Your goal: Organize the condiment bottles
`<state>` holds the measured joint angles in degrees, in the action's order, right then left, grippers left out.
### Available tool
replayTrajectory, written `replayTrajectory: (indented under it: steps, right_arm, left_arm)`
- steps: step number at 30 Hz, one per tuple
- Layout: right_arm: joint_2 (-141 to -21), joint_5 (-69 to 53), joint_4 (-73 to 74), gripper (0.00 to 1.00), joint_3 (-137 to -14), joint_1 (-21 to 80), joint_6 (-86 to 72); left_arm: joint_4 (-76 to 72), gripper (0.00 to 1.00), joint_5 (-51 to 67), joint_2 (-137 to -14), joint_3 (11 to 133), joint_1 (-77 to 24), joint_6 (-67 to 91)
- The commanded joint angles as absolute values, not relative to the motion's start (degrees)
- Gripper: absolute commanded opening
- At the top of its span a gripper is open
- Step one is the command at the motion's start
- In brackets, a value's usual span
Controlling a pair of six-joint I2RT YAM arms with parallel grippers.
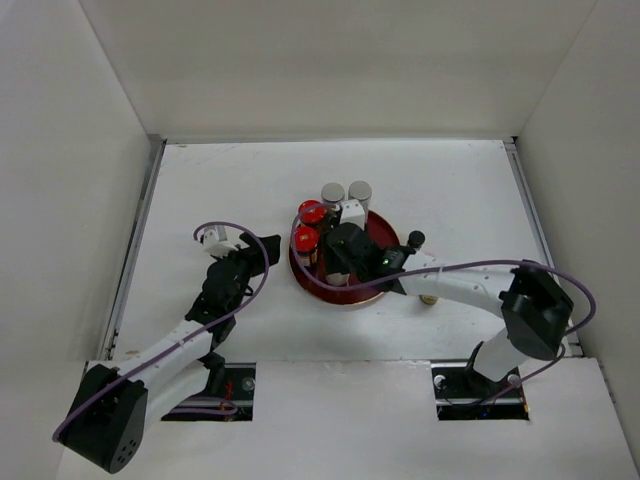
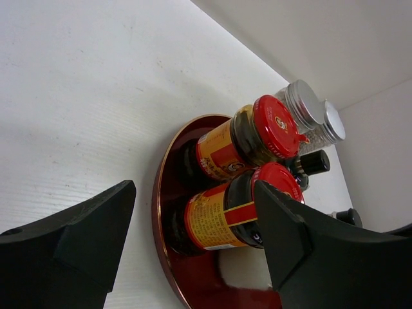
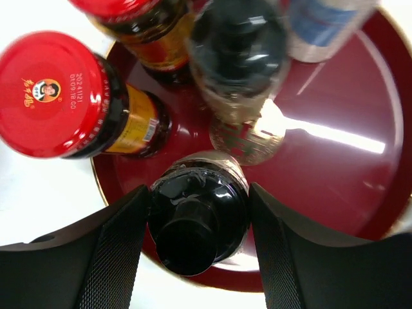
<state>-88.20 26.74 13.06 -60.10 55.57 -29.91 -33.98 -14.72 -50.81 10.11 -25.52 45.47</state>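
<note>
A dark bottle with a black cap (image 3: 196, 222) stands at the near rim of the dark-red tray (image 3: 335, 167). My right gripper (image 3: 198, 193) is shut on it, one finger pressed to each side; from above this gripper (image 1: 338, 272) hangs over the tray (image 1: 385, 225). Two red-capped jars (image 1: 313, 213) (image 1: 306, 238) stand on the tray's left side, close together (image 2: 219, 215) (image 2: 277, 125). Another dark bottle (image 3: 238, 51) stands mid-tray. My left gripper (image 2: 193, 193) is open and holds nothing, just left of the tray (image 1: 268, 248).
Two silver-capped jars (image 1: 333, 192) (image 1: 360, 190) stand at the back of the tray. A black-capped bottle (image 1: 415, 240) stands to the tray's right. White walls close in the table on three sides.
</note>
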Motion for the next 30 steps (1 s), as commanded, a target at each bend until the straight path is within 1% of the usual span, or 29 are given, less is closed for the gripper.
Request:
replayTrajectory:
  steps: [1,2,4,6,8,10,11,13,14,15,17,18,19,21,23,25,27,30]
  right_arm:
    - [-89.2,27.07,4.31,0.56,-65.74,57.34,-27.16]
    - [-89.73,27.42,4.39,0.59,-66.0,57.52,-27.16]
    - [-90.17,28.3,4.13,0.72,-65.74,58.05,-27.51]
    - [-88.95,28.48,3.87,0.81,-65.04,58.31,-27.25]
    - [-85.45,29.26,3.78,0.86,-63.38,58.31,-27.33]
    - [-80.36,29.44,3.61,0.87,-60.49,57.18,-27.6]
    - [-77.63,29.44,3.26,0.85,-58.82,55.52,-27.34]
    - [-72.62,29.44,3.77,0.73,-55.39,51.48,-27.25]
    - [-70.86,29.44,4.39,0.65,-54.24,49.63,-27.16]
    - [-68.49,29.53,5.87,0.5,-52.4,46.48,-27.59]
    - [-66.19,29.79,8.51,0.38,-50.46,41.29,-28.21]
    - [-65.57,29.88,10.0,0.35,-49.75,38.74,-28.3]
    - [-65.31,30.23,11.15,0.35,-49.22,36.54,-27.95]
    - [-65.91,29.71,13.17,0.43,-48.78,33.02,-26.64]
    - [-67.32,29.36,14.5,0.61,-49.04,31.25,-25.67]
    - [-68.98,29.01,14.85,0.7,-49.65,30.55,-24.88]
    - [-71.09,28.39,14.94,0.75,-50.53,30.28,-23.91]
    - [-74.61,26.2,14.94,0.77,-51.85,28.87,-23.55]
  left_arm:
    - [-36.12,0.73,-14.06,-50.1,9.4,-25.09,45.88]
    - [-36.12,0.73,-14.15,-50.62,9.49,-25.18,45.97]
    - [-36.12,0.73,-13.8,-51.24,9.67,-25.35,46.14]
    - [-36.12,0.73,-13.62,-50.72,9.49,-25.18,46.14]
    - [-36.12,0.73,-14.06,-50.54,9.49,-25.0,46.14]
    - [-36.39,0.73,-13.71,-51.59,9.67,-25.27,46.14]
    - [-36.39,0.73,-13.62,-51.77,9.75,-25.44,46.14]
    - [-36.21,0.73,-13.8,-51.07,9.67,-25.27,46.14]
    - [-36.12,0.73,-14.06,-50.72,9.67,-25.01,46.14]
    - [-36.38,0.73,-14.15,-50.8,9.67,-25.0,46.14]
    - [-36.3,0.73,-13.71,-51.41,9.75,-25.18,46.14]
    - [-36.3,0.73,-13.62,-51.42,9.76,-25.18,46.14]
    - [-36.21,0.73,-13.71,-51.24,9.67,-25.27,46.14]
    - [-36.47,0.73,-14.06,-50.98,9.67,-25.18,46.14]
    - [-36.65,0.73,-14.15,-52.29,10.02,-25.61,46.14]
    - [-36.83,0.73,-13.89,-53.08,10.11,-25.88,46.14]
    - [-36.91,0.73,-14.15,-52.82,10.11,-25.88,46.14]
    - [-37.09,0.73,-14.06,-53.17,10.2,-25.97,46.14]
